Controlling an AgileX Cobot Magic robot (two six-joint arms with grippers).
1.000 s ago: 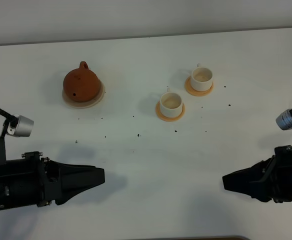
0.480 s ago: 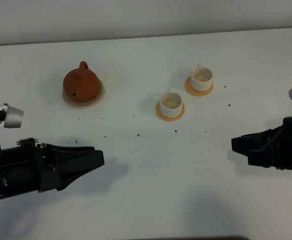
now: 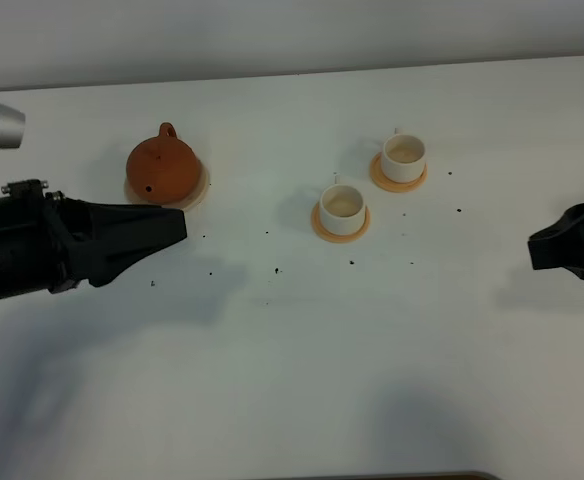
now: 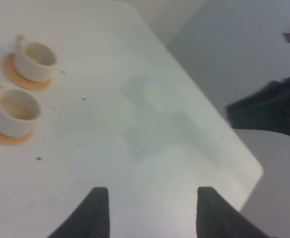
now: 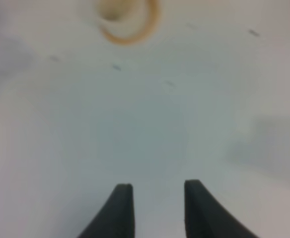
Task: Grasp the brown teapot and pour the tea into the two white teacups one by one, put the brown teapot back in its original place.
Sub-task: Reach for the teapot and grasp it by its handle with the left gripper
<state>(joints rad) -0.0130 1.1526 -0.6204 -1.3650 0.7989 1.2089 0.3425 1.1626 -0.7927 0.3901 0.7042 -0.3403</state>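
Exterior high shows you left end effector [image 3: 177, 225], released, moved up beside brown teapot [image 3: 162, 168]; two white teacups [image 3: 342, 205] well beyond its tip; right end effector [image 3: 547, 250], released, drew back.

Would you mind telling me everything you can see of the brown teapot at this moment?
The brown teapot is round and squat, a matte orange-brown that looks like clay. A loop handle rises at its far side, and a small dark hole, probably the spout, faces the near side; no separate lid can be made out. It stands upright on a pale beige saucer, on the left of the high view. The left gripper is open just in front of it, not gripping it.
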